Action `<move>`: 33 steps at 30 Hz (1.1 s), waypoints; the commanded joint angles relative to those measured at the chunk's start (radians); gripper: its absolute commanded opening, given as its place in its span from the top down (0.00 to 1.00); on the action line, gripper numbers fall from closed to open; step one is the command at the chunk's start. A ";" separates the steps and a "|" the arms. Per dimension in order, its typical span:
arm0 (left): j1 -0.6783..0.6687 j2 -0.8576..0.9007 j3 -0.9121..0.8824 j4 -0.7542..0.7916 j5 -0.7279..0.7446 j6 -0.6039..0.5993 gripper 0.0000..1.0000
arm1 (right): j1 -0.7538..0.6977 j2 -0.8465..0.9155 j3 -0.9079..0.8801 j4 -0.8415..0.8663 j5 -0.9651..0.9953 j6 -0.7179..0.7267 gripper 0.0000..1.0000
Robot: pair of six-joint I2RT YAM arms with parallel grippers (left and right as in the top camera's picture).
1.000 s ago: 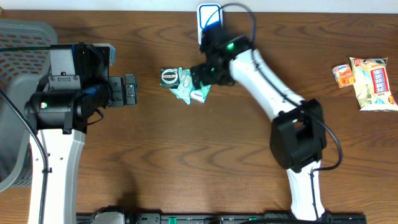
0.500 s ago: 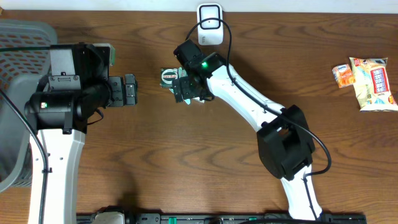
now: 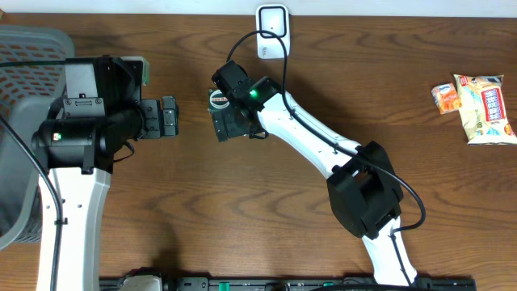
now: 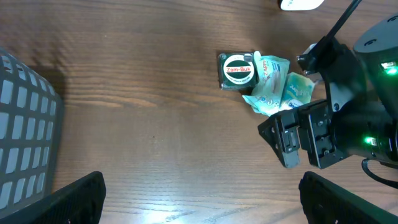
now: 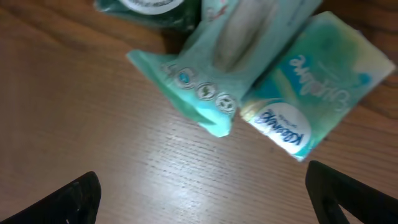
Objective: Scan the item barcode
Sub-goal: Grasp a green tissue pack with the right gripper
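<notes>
A small heap lies at the table's middle back: a square Zam-Buk pack (image 3: 218,99) (image 4: 238,70) and two teal tissue packs (image 4: 273,87), one marked Kleenex (image 5: 311,93), the other folded (image 5: 211,68). My right gripper (image 3: 229,125) (image 5: 205,199) hovers open over bare wood just in front of the packs, nothing between its fingers, and covers most of them from above. The Zam-Buk pack's edge (image 5: 149,6) shows at the top of the right wrist view. A white scanner (image 3: 272,20) stands at the back edge. My left gripper (image 3: 167,117) (image 4: 199,208) is open and empty, left of the heap.
A grey mesh basket (image 3: 20,121) (image 4: 25,130) fills the far left. Two snack packets (image 3: 477,105) lie at the far right. The right arm (image 3: 323,145) stretches diagonally across the table's middle. Its own cable loops over it.
The right arm has swung left from near the scanner, across the heap, and now its gripper sits at the heap's front. The left arm has not moved.
</notes>
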 commanded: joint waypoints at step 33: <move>0.005 0.003 0.007 -0.002 -0.006 0.010 0.02 | -0.028 0.003 -0.196 0.291 0.228 0.195 0.58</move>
